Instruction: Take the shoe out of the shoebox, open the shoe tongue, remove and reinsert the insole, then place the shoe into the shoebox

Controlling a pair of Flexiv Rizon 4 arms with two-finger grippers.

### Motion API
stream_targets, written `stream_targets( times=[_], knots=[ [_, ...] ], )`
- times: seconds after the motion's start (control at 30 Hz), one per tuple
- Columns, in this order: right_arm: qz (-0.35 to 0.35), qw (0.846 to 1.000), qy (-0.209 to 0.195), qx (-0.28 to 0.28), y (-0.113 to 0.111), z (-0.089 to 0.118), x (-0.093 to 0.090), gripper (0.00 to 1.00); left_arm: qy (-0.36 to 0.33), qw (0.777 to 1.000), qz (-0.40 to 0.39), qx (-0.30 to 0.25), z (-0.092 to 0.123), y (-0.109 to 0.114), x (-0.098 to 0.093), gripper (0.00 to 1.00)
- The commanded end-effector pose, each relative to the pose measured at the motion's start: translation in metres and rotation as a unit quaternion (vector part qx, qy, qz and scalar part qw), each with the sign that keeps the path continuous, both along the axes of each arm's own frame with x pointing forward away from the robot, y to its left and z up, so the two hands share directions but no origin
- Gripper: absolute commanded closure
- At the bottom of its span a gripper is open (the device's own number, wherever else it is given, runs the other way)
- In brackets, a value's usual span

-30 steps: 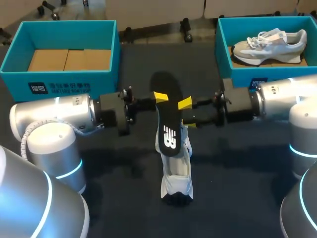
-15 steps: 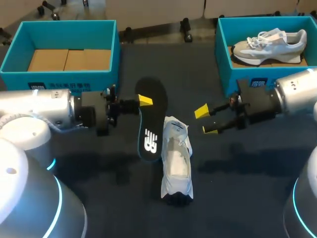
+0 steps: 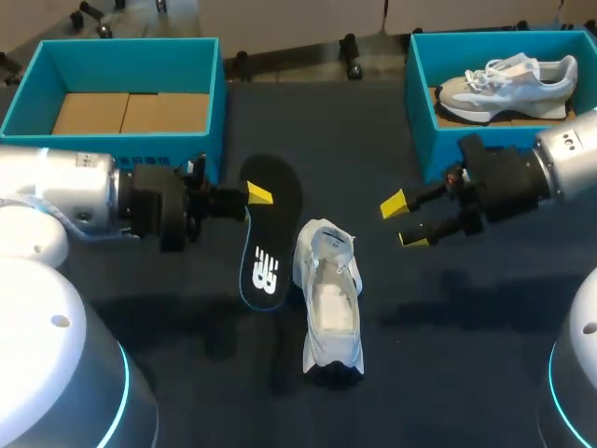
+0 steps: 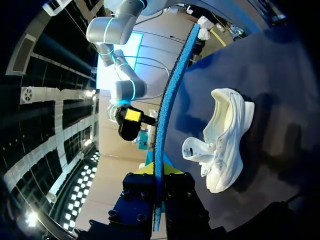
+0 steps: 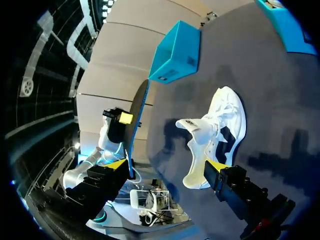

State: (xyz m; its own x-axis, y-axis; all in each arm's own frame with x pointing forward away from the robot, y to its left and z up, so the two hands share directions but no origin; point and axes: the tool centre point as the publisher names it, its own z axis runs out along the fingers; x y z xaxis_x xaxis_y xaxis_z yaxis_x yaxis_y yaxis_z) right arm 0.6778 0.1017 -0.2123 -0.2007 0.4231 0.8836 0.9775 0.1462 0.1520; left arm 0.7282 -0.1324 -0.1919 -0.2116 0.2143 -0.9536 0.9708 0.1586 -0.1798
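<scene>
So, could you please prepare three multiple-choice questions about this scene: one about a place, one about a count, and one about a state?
1. The white shoe lies on the table. Where is the insole?
A. inside the shoe
B. flat on the table
C. in the left gripper

2. How many shoeboxes stand on the table?
A. one
B. two
C. three

3. In what state is the right gripper?
A. open, holding nothing
B. shut on the shoe
C. shut on the insole

Answers:
1 C, the left wrist view shows the insole clamped edge-on in that gripper.
2 B, one teal box stands at each far corner of the table.
3 A, its yellow tips stand apart with nothing between them.
</scene>
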Motion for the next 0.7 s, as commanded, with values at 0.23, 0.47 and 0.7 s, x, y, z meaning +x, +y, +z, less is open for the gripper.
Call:
stream_targets(
  times=[0.23,0.47,0.7],
  knots=[
    [0.090,0.980,-0.053,-0.168,-0.010,-0.023,-0.034,0.00,0.092,0.995,0.002,0.033,0.002,0.025,-0.037,1.00],
    [0.113,0.971,-0.067,-0.201,-0.017,-0.039,-0.047,0.00,0.142,0.989,-0.001,0.049,0.007,0.034,-0.052,1.00],
    [0.113,0.971,-0.067,-0.201,-0.017,-0.039,-0.047,0.00,0.142,0.989,-0.001,0.049,0.007,0.034,-0.052,1.00]
  ],
)
